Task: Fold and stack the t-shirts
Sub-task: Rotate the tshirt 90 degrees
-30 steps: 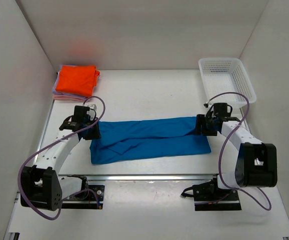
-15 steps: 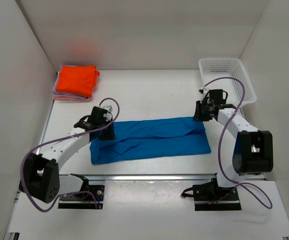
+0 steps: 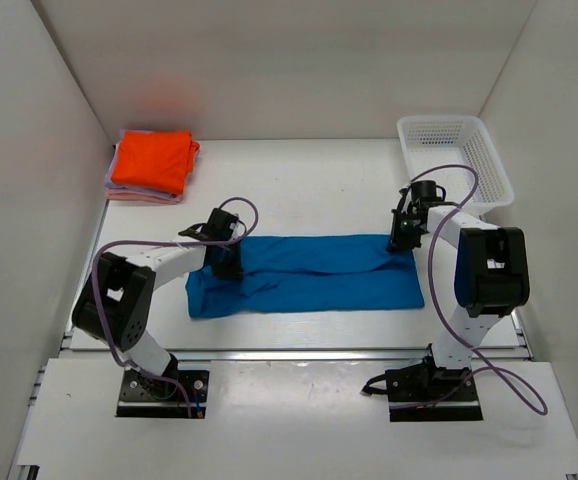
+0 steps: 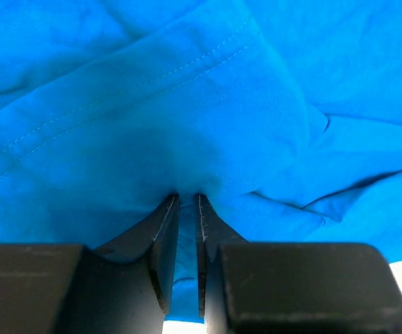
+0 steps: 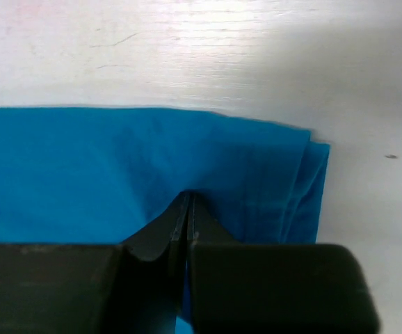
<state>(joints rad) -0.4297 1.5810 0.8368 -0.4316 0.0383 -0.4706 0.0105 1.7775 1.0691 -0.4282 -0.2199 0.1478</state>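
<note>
The blue t-shirt is pinched at both ends, so look first at your left gripper. Its fingers stand almost together with a thin strip of blue cloth squeezed between them, and the fabric puckers where the tips bite. That wrist view is filled with blue folds and a stitched hem running diagonally, so you cannot tell from it which part of the garment is held. From above, the gripper sits over the shirt's left part, in from the end, and its own body hides the contact.

Your right gripper is clamped tight, its fingers meeting on a small ridge of cloth near the shirt's right end. Just right of the tips, the layered edges of the fold step out onto the bare table. In the top view the wrist covers that corner.

Farther out, the shirt lies as a long flat band across the middle of the table between the two arms, its left end more crumpled. You cannot make out sleeves or collar.

In the far left corner the orange t-shirt lies folded on top of the pale t-shirts. Only their thin edges show, so you cannot count them. The white mesh basket stands in the far right corner, near the right gripper but apart from the shirt.
</note>
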